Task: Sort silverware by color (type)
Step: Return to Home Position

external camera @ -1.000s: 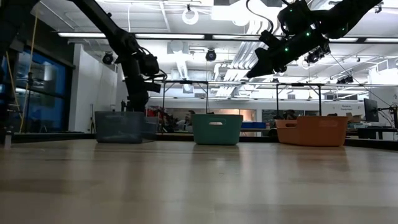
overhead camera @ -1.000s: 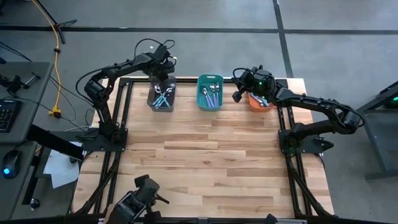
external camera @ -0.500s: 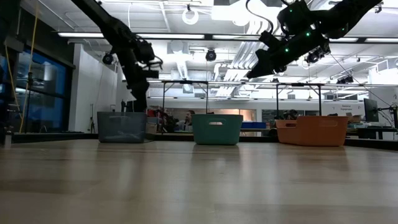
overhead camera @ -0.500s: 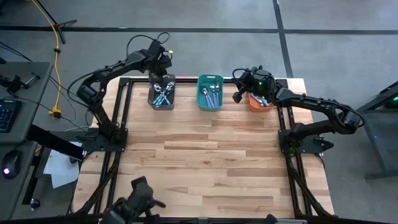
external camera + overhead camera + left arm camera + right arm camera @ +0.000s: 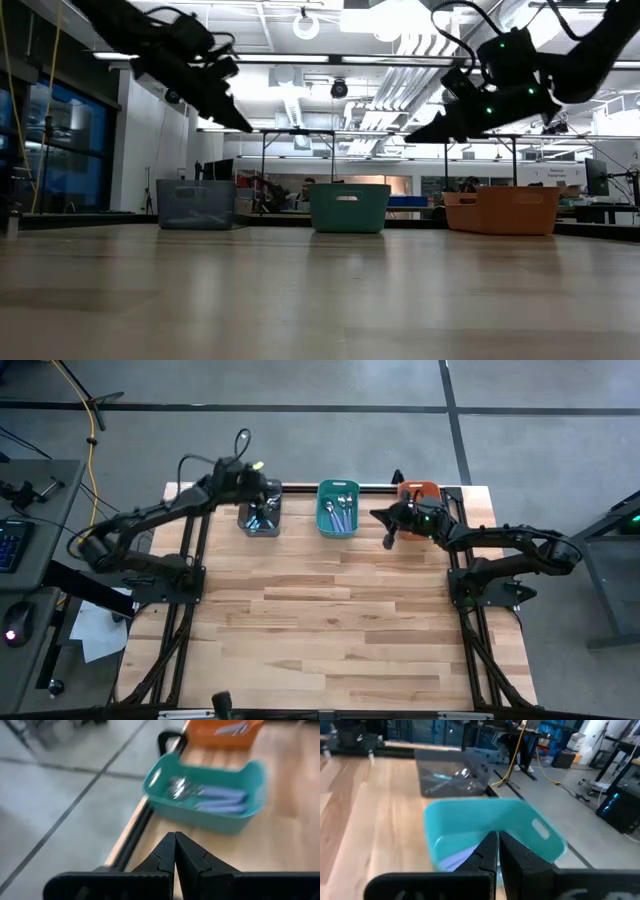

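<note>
While both arms hang above the far end of the worktop (image 5: 330, 620), every spoon in view lies inside a bin. Three bins stand in a row along the far edge, each apart from its neighbour: a dark grey bin (image 5: 259, 519) on the left, a teal bin (image 5: 337, 510) in the middle and an orange bin (image 5: 421, 489) on the right, partly covered from above by the right arm.

Pale-handled spoons (image 5: 262, 516) lie crossed in a small heap in the grey bin. Lilac-handled spoons (image 5: 220, 800) lie side by side in the teal bin, their shiny bowls at one end. Blue-handled spoons (image 5: 232, 728) show in the orange bin.

The left claw (image 5: 175, 836) is up in the air near the grey bin's far end, aimed toward the teal bin. Its two fingers are pressed tip to tip with nothing between them.

The right claw (image 5: 497, 836) is also raised off the worktop, between the teal and orange bins and pointing toward the teal one. Its fingers likewise meet and hold nothing.
</note>
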